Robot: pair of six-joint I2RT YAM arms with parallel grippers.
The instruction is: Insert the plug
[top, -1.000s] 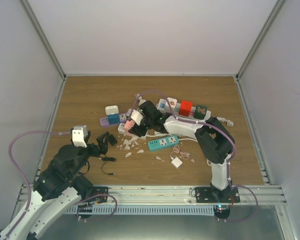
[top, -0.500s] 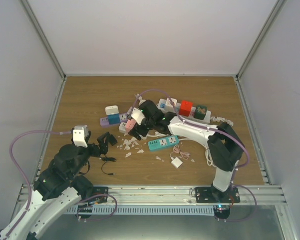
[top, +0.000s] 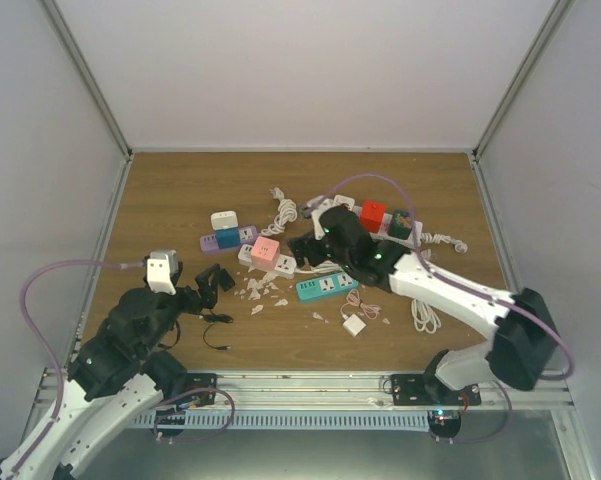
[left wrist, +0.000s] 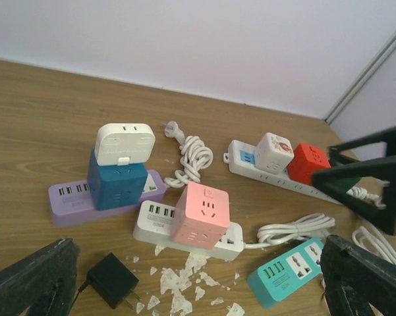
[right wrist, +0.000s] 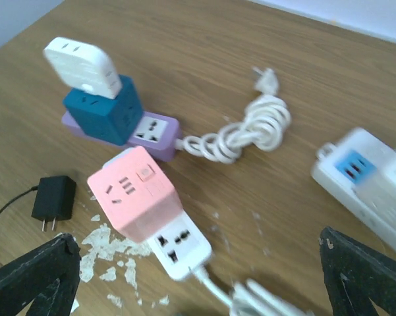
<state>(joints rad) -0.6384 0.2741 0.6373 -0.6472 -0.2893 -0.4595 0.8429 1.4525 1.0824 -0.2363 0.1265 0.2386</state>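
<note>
Closest to us, the left gripper (left wrist: pixel 198 276) stands spread wide with nothing in it, and a small black wall charger (left wrist: pixel 112 280) lies loose on the wood just beyond it among torn white paper scraps (left wrist: pixel 178 280). The right gripper (right wrist: pixel 194 263) is likewise released, its fingers apart and touching nothing. Just beyond it sits the pink cube-shaped plug adapter (right wrist: pixel 135 194), standing on the white power strip (right wrist: pixel 181 247) and, we judge, already pushed in.

The risk we see is that the strip lies free on the table. If the right arm swings low, it could catch the strip's cable and drag or tip the cube out. The scraps could also get under anything we slide.

Nearer us and off to the right is a teal power strip (left wrist: pixel 286 270); further back is a purple power strip (left wrist: pixel 66 197) carrying a dark blue cube socket (left wrist: pixel 116 184) topped by a white adapter (left wrist: pixel 124 141). A coiled white cord (left wrist: pixel 194 155) and a long white strip with a red cube (left wrist: pixel 308 161) lie farthest.

The pink cube hides its own prongs, so we cannot tell how deep it sits, and the far strip is blurred in the right wrist view
</note>
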